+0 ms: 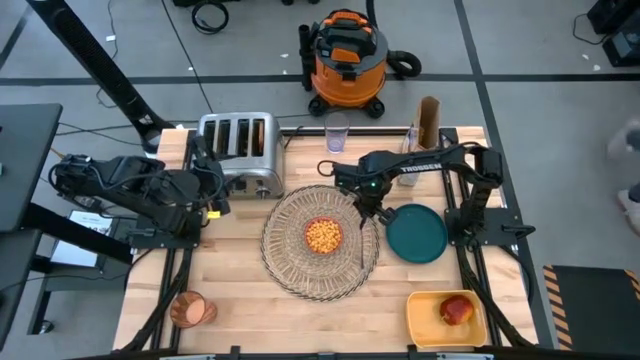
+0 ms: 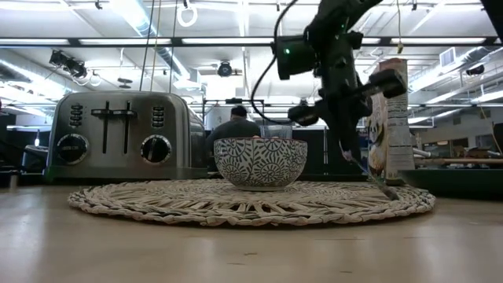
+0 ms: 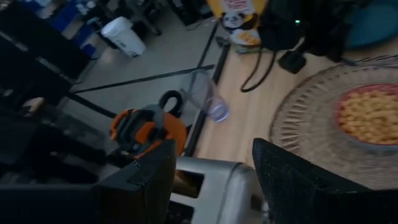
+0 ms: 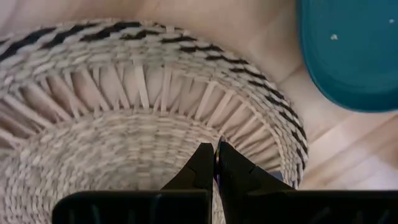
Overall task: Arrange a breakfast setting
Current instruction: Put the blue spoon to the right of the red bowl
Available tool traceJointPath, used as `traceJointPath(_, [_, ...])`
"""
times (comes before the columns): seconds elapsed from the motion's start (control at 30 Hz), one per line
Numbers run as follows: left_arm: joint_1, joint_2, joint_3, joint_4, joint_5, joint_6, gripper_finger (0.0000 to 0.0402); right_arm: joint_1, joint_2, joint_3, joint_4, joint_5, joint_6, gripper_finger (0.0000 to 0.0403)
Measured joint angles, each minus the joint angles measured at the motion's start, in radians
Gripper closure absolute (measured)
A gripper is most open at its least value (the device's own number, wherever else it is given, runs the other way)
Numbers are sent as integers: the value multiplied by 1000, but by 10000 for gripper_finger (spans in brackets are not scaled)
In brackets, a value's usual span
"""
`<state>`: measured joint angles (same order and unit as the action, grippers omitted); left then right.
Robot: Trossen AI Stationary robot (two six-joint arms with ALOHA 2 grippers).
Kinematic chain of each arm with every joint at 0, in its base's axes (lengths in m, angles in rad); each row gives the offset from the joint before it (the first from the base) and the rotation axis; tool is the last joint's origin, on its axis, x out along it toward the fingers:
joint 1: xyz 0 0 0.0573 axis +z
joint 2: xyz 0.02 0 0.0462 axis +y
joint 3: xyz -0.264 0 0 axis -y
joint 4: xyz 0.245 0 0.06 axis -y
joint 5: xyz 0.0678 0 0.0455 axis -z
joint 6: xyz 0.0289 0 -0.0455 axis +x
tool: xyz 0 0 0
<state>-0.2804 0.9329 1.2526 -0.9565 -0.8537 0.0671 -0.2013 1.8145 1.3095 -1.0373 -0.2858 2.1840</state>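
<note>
While spoon [image 2: 369,174] hangs tilted in right hand [image 4: 216,163], tip touching placemat [image 1: 290,265] rim on plate side, step in hand looks like spoon placement. Fingers pinched tight on handle. Bowl [image 1: 322,236] with cereal sits mid-mat; plate [image 1: 417,233] just beside mat; apple [image 1: 456,310] in yellow tub [image 1: 424,318]; cup [image 1: 187,309] near front left corner of surface. Left hand [image 3: 211,180] parked over toaster [image 1: 240,150], fingers spread, empty. Next move, by judgement: lower spoon flat beside bowl, release, lift clear.
</note>
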Motion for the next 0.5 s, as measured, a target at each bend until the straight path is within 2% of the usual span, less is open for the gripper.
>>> traceJointPath(0.3, [55,0,0,5,-22,51,184,-32,-1,-79,79,102,-46,389])
traceJointPath(0.5, [77,1,0,8,-22,51,184,-38,-1,-117,194,167,-30,365])
